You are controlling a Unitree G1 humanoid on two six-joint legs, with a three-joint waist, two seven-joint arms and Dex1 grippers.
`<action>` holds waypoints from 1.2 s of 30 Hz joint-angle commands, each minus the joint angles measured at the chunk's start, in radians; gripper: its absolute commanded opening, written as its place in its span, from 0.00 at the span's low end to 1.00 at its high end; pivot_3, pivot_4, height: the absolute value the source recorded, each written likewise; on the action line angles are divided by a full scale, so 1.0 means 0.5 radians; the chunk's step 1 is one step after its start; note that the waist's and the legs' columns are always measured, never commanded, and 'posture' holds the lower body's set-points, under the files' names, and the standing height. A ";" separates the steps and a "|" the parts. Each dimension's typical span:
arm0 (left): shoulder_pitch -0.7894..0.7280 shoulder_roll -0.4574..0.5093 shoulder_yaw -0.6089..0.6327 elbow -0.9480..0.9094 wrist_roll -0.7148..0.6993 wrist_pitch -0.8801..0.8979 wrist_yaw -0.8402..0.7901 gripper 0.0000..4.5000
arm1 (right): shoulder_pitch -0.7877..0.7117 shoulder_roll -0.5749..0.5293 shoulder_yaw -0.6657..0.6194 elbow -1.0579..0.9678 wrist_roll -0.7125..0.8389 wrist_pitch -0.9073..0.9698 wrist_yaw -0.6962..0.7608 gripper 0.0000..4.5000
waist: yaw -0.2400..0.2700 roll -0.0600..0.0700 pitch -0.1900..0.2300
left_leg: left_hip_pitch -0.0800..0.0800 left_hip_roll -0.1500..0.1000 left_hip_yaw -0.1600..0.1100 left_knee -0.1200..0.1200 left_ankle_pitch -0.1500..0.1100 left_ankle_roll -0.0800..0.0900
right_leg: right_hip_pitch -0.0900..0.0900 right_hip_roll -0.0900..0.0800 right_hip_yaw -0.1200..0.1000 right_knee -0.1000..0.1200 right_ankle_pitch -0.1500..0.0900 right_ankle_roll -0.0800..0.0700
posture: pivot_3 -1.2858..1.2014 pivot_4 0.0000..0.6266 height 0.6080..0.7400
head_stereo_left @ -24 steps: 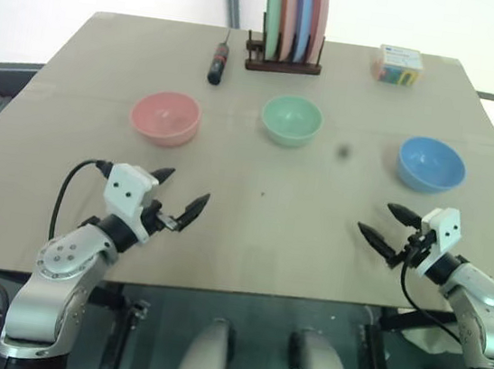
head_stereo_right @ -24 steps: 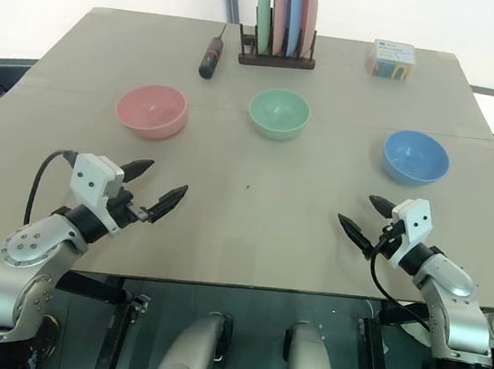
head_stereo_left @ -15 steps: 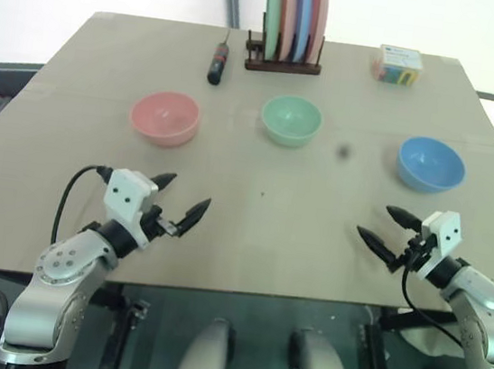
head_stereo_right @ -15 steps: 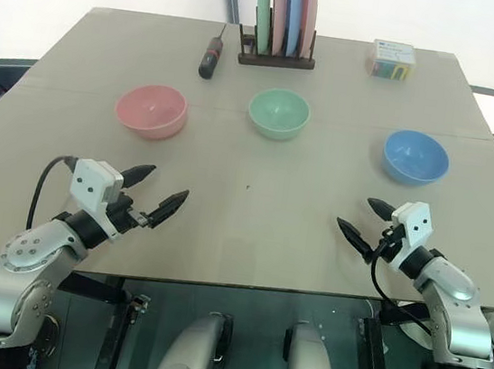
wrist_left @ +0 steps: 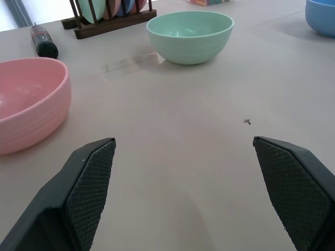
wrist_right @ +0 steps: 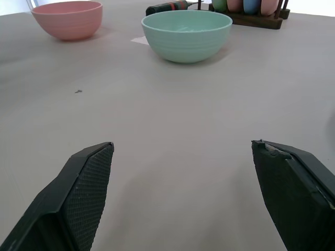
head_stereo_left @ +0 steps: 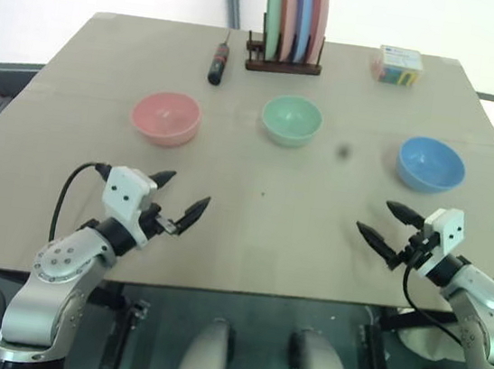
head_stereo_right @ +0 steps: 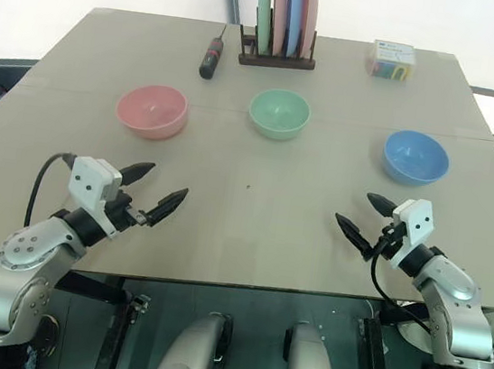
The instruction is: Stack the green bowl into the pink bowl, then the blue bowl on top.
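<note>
While both my left hand (head_stereo_left: pixel 182 192) and right hand (head_stereo_left: pixel 389 225) hover released over the worktop (head_stereo_left: pixel 250 230), pink bowl (head_stereo_left: pixel 166 117), green bowl (head_stereo_left: pixel 291 120), blue bowl (head_stereo_left: pixel 431 164) sit unstacked toward 12 o'clock.

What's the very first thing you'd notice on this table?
Three little bowls in a row across the table: the pink bowl on the left, the green bowl in the middle, the blue bowl on the right. Nearer the front edge, the left claw and the right claw hang open and empty.
</note>
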 commanded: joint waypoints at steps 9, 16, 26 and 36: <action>-0.314 0.068 -0.119 0.061 0.111 0.192 0.129 1.00 | -0.065 0.050 0.063 -0.431 0.240 0.042 0.061 0.99 | -0.001 0.000 0.000 | 0.000 0.000 -0.002 0.002 0.000 0.000 | 0.001 0.000 -0.001 0.002 0.003 0.010 | 0.52 0.24 1.00; -0.743 0.272 -0.337 0.414 0.437 0.325 0.194 1.00 | -0.188 0.067 0.148 -0.610 0.312 0.118 0.028 0.99 | 0.004 0.000 0.000 | -0.001 0.000 -0.004 0.004 0.000 0.000 | 0.001 0.001 -0.004 0.003 0.003 0.010 | 0.52 0.24 1.00; -1.210 0.276 -0.619 0.950 0.710 0.166 0.109 1.00 | -0.266 0.067 0.163 -0.665 0.316 0.161 -0.040 0.99 | 0.005 -0.001 0.000 | -0.003 -0.001 -0.004 0.004 0.000 0.000 | 0.000 0.001 -0.004 0.002 0.007 0.005 | 0.52 0.24 1.00; -1.458 0.235 -0.648 1.333 0.860 -0.018 0.140 1.00 | -0.211 0.048 0.144 -0.687 0.272 0.141 -0.087 0.99 | 0.007 -0.001 0.000 | -0.003 -0.001 -0.004 0.004 0.000 0.000 | 0.000 0.001 -0.004 0.003 0.007 0.005 | 0.52 0.24 1.00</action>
